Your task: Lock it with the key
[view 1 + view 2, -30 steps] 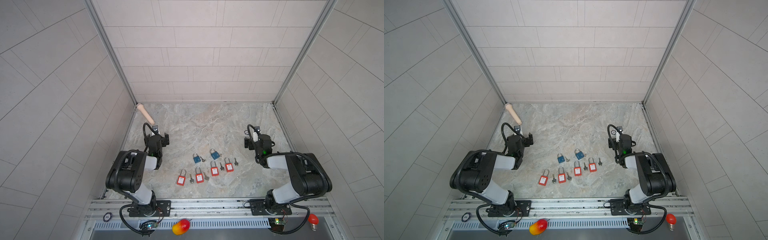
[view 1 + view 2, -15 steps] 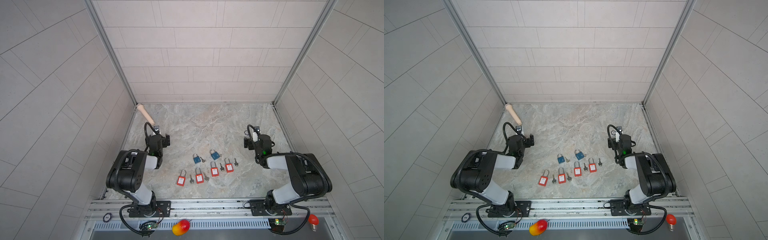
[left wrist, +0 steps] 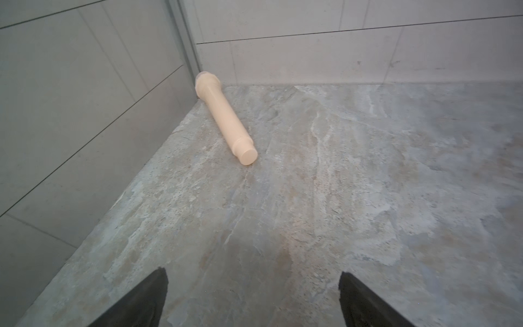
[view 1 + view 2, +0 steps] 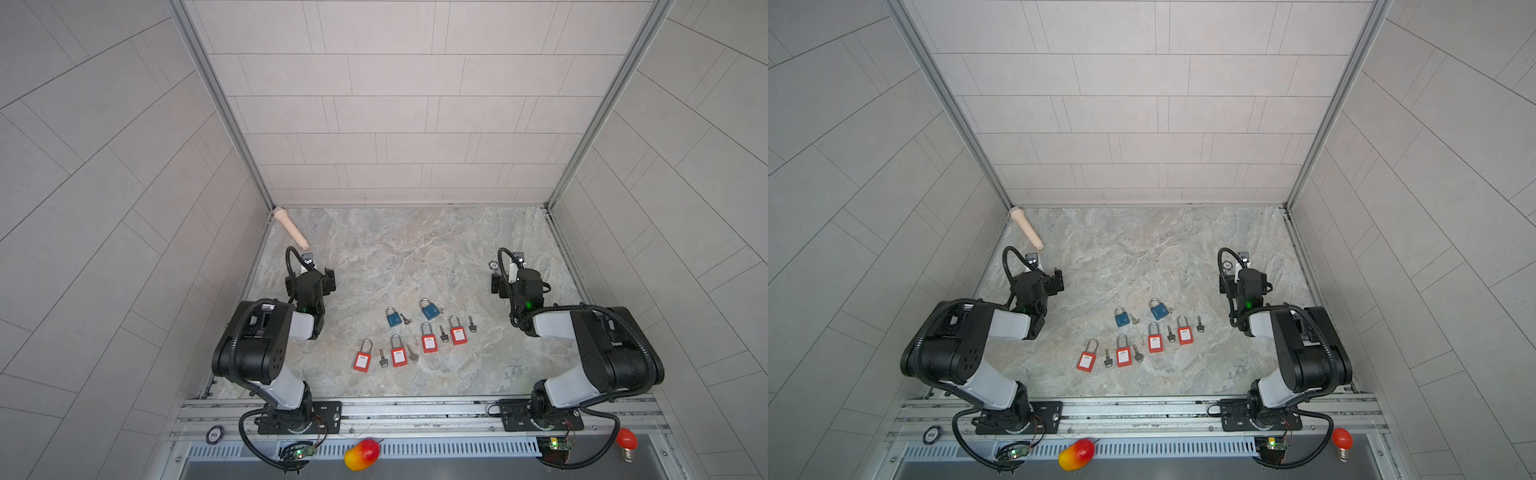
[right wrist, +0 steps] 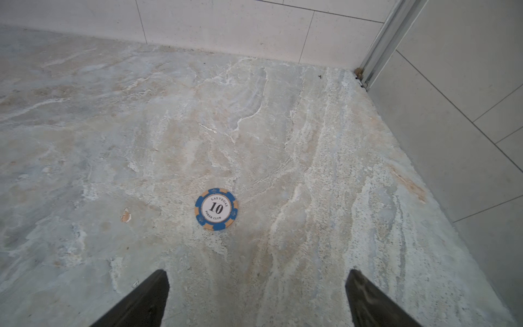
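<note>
Several red padlocks (image 4: 398, 353) lie in a slanting row on the marble floor, and two blue padlocks (image 4: 392, 318) lie just behind them. A small key (image 4: 382, 358) lies on the floor next to each lock. None of the locks or keys shows in either wrist view. My left gripper (image 4: 309, 279) (image 3: 252, 271) hangs open and empty over bare floor, left of the locks. Open and empty too, my right gripper (image 4: 519, 279) (image 5: 257, 271) stays right of the locks.
A cream cylinder (image 3: 226, 117) (image 4: 291, 228) lies in the back left corner, ahead of the left gripper. A blue poker chip (image 5: 216, 209) (image 4: 493, 264) lies flat just ahead of the right gripper. Tiled walls close three sides. A toy mango (image 4: 361, 454) and a red bulb (image 4: 626, 440) rest on the front rail.
</note>
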